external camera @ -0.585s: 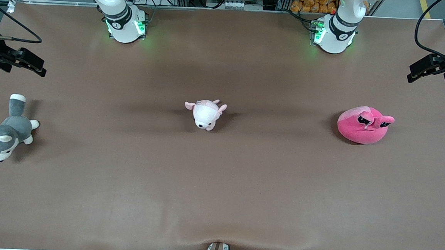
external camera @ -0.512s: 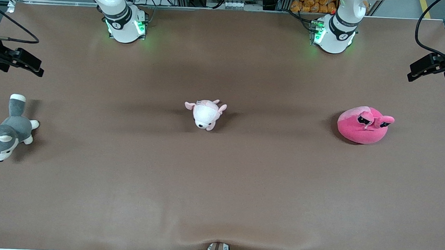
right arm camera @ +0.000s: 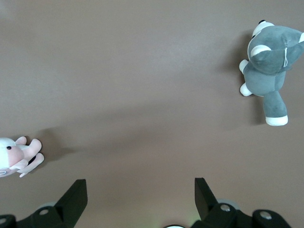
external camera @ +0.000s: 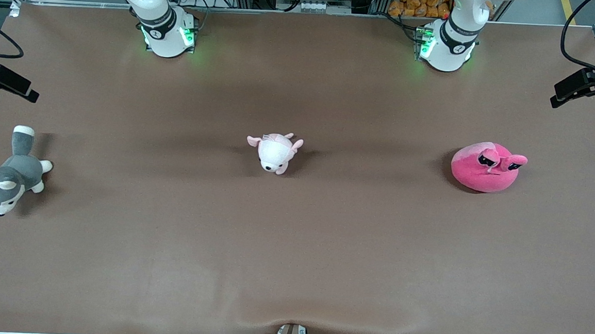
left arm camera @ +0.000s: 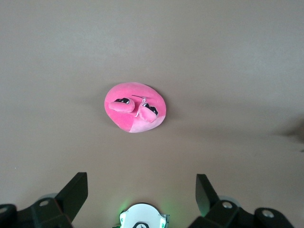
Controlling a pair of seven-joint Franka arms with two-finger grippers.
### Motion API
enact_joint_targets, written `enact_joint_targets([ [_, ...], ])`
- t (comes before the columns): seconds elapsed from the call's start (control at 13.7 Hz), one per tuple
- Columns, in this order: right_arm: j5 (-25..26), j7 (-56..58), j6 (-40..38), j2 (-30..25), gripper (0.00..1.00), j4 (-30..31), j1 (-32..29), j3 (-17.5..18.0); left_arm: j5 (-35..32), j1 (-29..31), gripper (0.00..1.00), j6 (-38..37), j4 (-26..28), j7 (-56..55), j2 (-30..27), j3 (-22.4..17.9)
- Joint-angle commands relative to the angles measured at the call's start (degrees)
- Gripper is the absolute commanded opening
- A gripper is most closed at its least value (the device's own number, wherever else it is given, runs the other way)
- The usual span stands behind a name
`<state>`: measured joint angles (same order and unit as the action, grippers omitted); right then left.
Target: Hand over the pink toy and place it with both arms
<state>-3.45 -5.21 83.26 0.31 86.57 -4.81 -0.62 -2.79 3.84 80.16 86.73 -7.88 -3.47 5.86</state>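
Right now your pink toy point(external camera: 487, 167) sits untouched on the tabletop point(external camera: 292, 249), toward the left arm's end. Your left tool point(left arm camera: 141, 189) and right tool point(right arm camera: 140, 190) both hang above the table, fingers apart.

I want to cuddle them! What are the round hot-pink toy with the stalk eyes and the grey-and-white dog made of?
Round hot-pink plush toy: looks like soft, matte, stuffed fabric; its puffy rounded shape and fuzzy edge suggest plush. Its eyes look black, material unclear.
Grey-and-white plush dog: also seems stuffed fleece-like fabric, with padded legs and no shine.
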Motion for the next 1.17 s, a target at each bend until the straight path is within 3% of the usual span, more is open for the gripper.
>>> enact_joint_targets([
  [0.0,-0.7,-0.2,-0.3,0.3,1.00,-0.8,0.1,0.8,-0.3,0.3,1.00,-1.3,-1.7,-0.1,1.9,0.3],
  [0.37,3.7,-0.6,-0.1,0.3,1.00,-0.5,2.3,0.8,-0.6,2.3,1.00,-1.5,-1.9,-0.1,1.6,0.2],
  [1.1,3.7,-0.2,-1.3,0.7,1.00,-0.3,2.8,0.5,-0.9,1.9,1.00,-0.9,-1.9,0.1,3.2,1.1],
])
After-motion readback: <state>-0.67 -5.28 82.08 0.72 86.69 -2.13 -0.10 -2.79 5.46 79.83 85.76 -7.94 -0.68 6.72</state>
